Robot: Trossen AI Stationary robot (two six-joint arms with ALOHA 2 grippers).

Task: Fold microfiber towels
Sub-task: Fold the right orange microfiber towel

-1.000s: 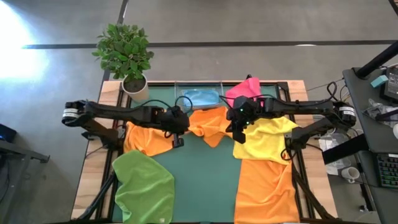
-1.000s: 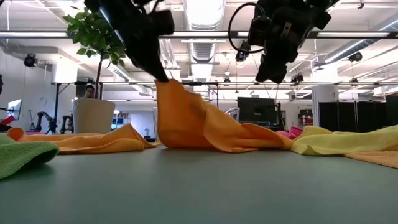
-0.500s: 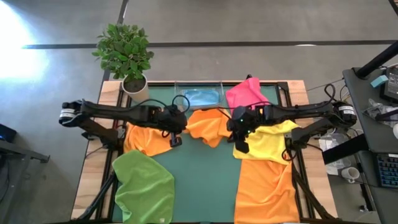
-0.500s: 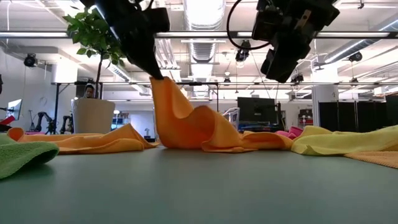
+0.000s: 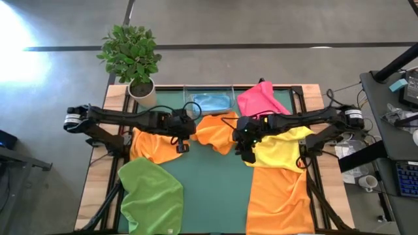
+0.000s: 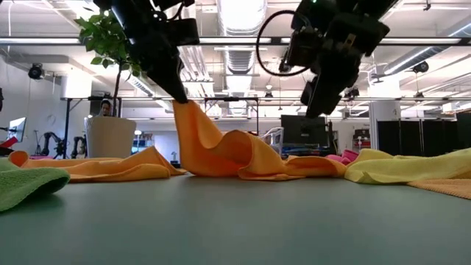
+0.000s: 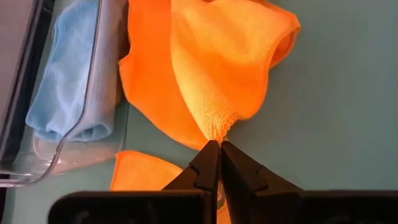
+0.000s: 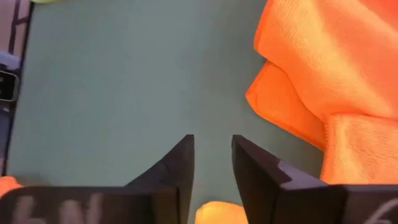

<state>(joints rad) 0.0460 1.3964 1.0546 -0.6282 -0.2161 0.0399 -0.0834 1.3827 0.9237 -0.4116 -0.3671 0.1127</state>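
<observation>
Seven fuzzy cloths spread over a green mat point(image 5: 215, 189), placed here relative to the crumpled orange towel point(image 5: 219, 132) near the mat's middle. Soft ribbed pile on that towel, bunched into rounded folds, one corner drawn up into a tight peak. Left gripper point(image 5: 183, 147) at that peak, dark fingers point(image 7: 208, 163) pressed together and pinching the gathered corner; seen level across the table, fabric hanging from the tips in a tall cone. Right gripper point(image 5: 249, 156) just to the towel's right, raised off the mat, its two blunt dark fingers point(image 8: 180, 168) parted with bare green mat showing in the gap, nothing between them, towel's folded edge close by but apart.

Left of the middle towel, a second orange towel point(image 5: 151, 145) lying flat and rumpled beneath the left arm; beyond it toward the front-left corner, a green towel point(image 5: 150, 196), loosely doubled, thick-edged. Right of the middle towel, a yellow towel point(image 5: 283, 149) draped in soft waves, overlapping a third orange towel point(image 5: 277, 196) stretched long toward the front edge. Behind the middle towel, a clear hard-walled rectangular tray point(image 5: 209, 102) holding a folded light blue towel point(image 5: 211, 103); next to the tray, a heaped pink towel point(image 5: 260, 98). Leafy potted plant point(image 5: 134, 55) at the far-left corner.
</observation>
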